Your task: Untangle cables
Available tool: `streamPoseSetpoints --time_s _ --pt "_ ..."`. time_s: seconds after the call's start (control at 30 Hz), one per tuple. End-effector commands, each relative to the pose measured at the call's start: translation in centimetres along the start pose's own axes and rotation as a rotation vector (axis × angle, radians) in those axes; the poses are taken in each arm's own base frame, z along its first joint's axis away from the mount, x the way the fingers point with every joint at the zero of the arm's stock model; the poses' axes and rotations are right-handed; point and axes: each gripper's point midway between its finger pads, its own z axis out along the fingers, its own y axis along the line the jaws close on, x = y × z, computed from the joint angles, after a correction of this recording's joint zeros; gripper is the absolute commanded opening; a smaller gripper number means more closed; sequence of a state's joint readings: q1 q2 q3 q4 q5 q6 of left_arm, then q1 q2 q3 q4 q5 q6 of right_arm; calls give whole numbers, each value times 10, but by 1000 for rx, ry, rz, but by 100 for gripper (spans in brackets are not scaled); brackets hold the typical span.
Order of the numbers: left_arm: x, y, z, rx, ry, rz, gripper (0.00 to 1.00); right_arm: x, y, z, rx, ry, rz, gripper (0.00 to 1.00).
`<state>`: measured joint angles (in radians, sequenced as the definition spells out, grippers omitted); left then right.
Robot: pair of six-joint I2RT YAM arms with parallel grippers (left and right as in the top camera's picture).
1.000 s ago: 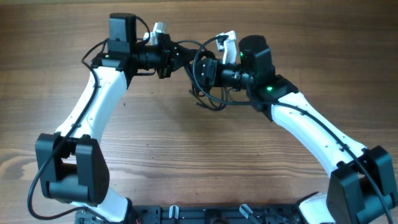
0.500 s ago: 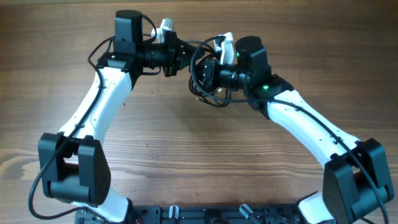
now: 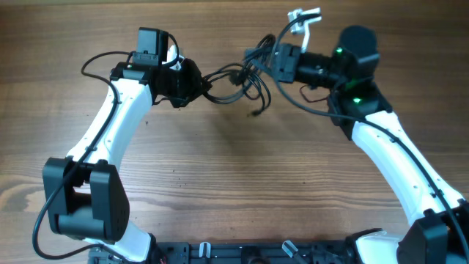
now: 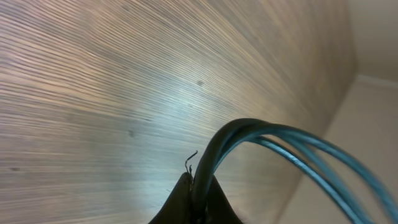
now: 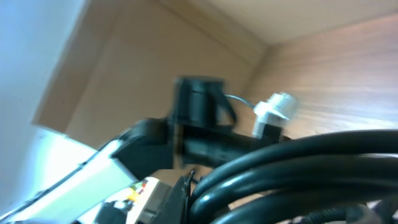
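Note:
The cables [image 3: 236, 79] are thin black cords hanging in loose loops above the wooden table, stretched between my two grippers. My left gripper [image 3: 203, 86] is shut on one end of them; in the left wrist view a dark cord [image 4: 214, 149] runs up out of the pinched fingertips [image 4: 186, 199]. From the right, my right gripper [image 3: 258, 59] is shut on the other side of the bundle. Several thick-looking strands [image 5: 298, 163] fill the right wrist view beside one finger [image 5: 185, 190]. A loose end [image 3: 256, 111] with a small plug dangles below the loops.
The wooden table [image 3: 234, 176] lies under both arms. The arm bases and a black rail [image 3: 242, 253] sit along the near edge. A thicker black wire [image 3: 99, 62] arcs off the left arm. The left arm [image 5: 199, 137] shows in the right wrist view.
My right gripper has shut on the cables and pulled back to the right and away from the left one. The bundle has drawn out into a stretched span. The left gripper shifted slightly.

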<state>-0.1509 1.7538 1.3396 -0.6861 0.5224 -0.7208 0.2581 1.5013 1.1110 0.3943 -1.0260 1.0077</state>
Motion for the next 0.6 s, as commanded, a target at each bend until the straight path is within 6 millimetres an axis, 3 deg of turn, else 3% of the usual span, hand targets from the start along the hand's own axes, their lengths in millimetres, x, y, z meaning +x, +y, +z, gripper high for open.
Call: streamPoseSetpoints --time_s 0.0,0.1,0.17,0.3,0.4,0.47,0.53,0.57 --pt "-20 29 -9 -162 -125 47 4 -24 36 -38 -90 -6 52 4" --pt "-20 31 -9 -175 -125 72 4 -50 21 -69 -41 -96 38 4" --pt "-20 31 -9 -176 -122 93 4 -66 1 -94 24 -162 33 4" --pt "-20 31 -9 -178 -120 96 4 -78 -63 -143 252 -292 118 4" --pt "-20 31 -9 -180 -118 127 4 -67 -119 -178 505 -362 194 4" --pt "-20 31 -9 -180 -116 148 4 -47 -158 -203 739 -374 244 4" --pt "-21 27 -8 -163 -118 162 4 -30 -176 -215 873 -349 261 4" --pt "-20 15 -7 -101 -101 231 4 -22 -181 -217 923 -318 253 4"
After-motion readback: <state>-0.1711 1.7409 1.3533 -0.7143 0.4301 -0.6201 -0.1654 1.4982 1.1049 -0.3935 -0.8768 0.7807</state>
